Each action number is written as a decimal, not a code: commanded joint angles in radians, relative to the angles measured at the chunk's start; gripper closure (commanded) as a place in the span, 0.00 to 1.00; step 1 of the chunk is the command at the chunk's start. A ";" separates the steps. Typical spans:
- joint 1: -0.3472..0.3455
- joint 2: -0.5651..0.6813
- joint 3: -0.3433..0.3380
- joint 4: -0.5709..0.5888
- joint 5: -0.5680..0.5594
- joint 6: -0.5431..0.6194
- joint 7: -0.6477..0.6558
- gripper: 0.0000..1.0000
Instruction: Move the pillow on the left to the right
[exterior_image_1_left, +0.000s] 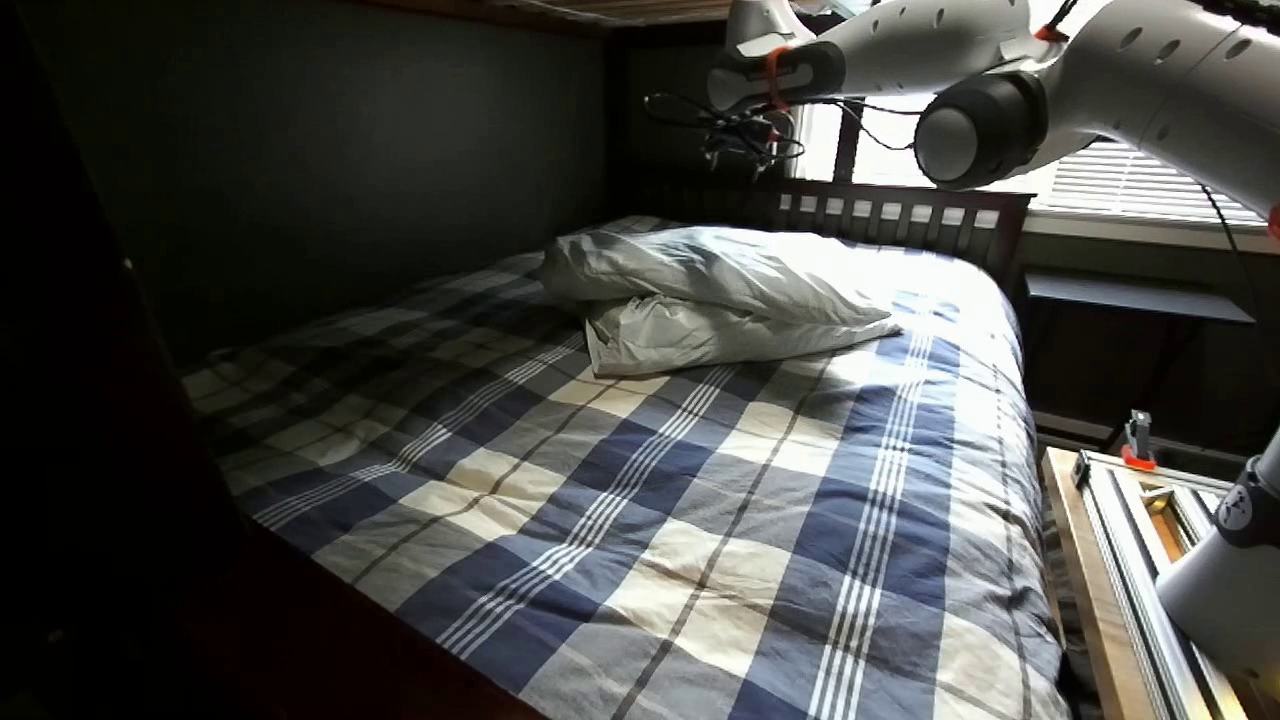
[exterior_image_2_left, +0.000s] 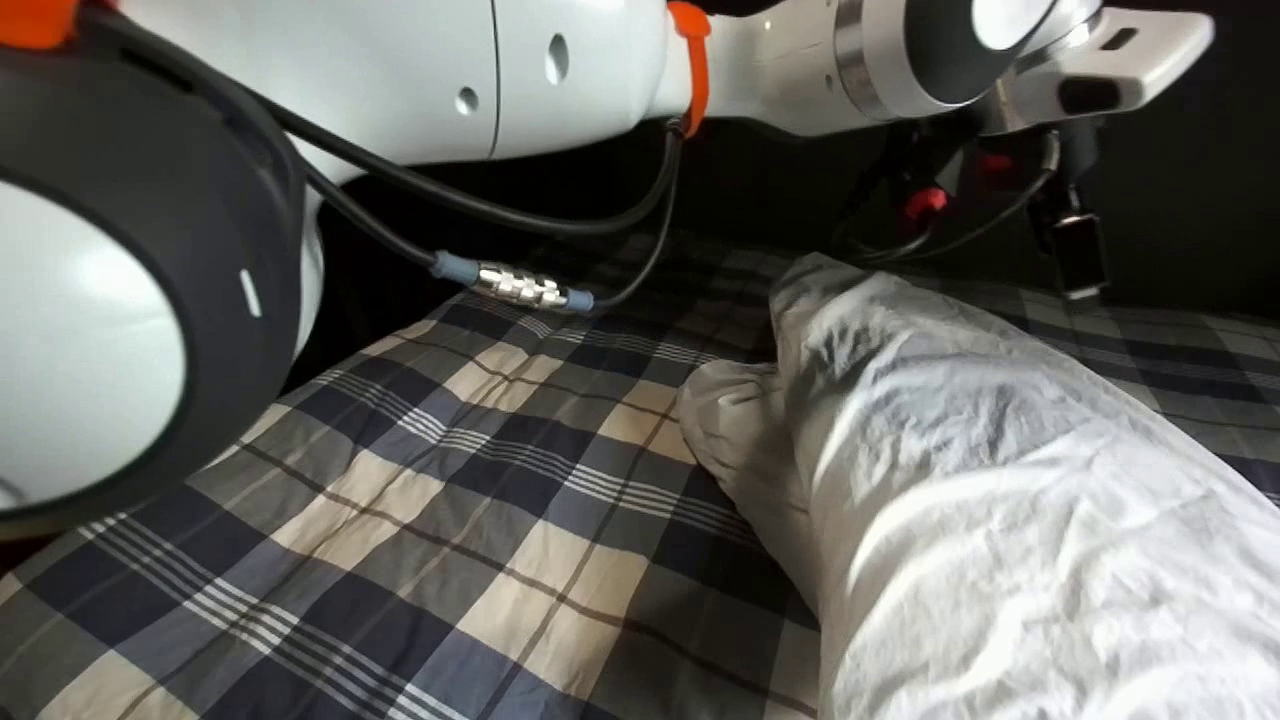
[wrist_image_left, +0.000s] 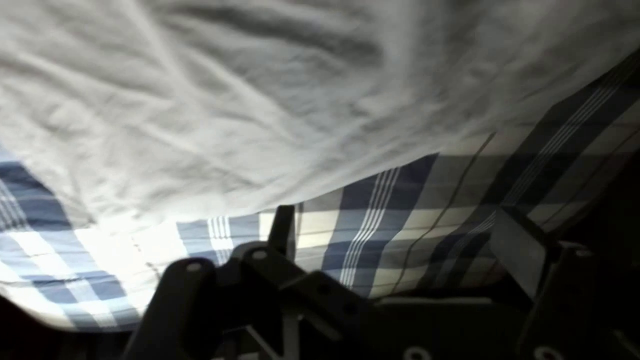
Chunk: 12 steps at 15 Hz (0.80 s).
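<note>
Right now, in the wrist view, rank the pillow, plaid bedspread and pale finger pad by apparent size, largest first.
1. Pillow, running out of view
2. Plaid bedspread, partly covered
3. Pale finger pad

A plaid bedspread (exterior_image_1_left: 650, 500) in blue, grey and cream stretches to a dark slatted headboard (exterior_image_1_left: 906, 191) in an exterior view. White blinds (exterior_image_1_left: 1115, 180) hang beyond; a dark wall (exterior_image_1_left: 400, 150) rises opposite a dark flat-topped stand (exterior_image_1_left: 1130, 297).

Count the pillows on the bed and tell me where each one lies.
2. The upper pillow lies on top of the lower pillow, which sticks out beneath it and rests on the plaid bedcover. Another could be hidden underneath.
</note>
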 joint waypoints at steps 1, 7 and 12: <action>0.062 0.007 0.068 -0.029 0.058 0.019 -0.116 0.00; 0.103 0.025 0.143 0.011 0.119 -0.048 -0.419 0.00; 0.089 -0.023 0.187 -0.027 0.154 -0.067 -0.713 0.00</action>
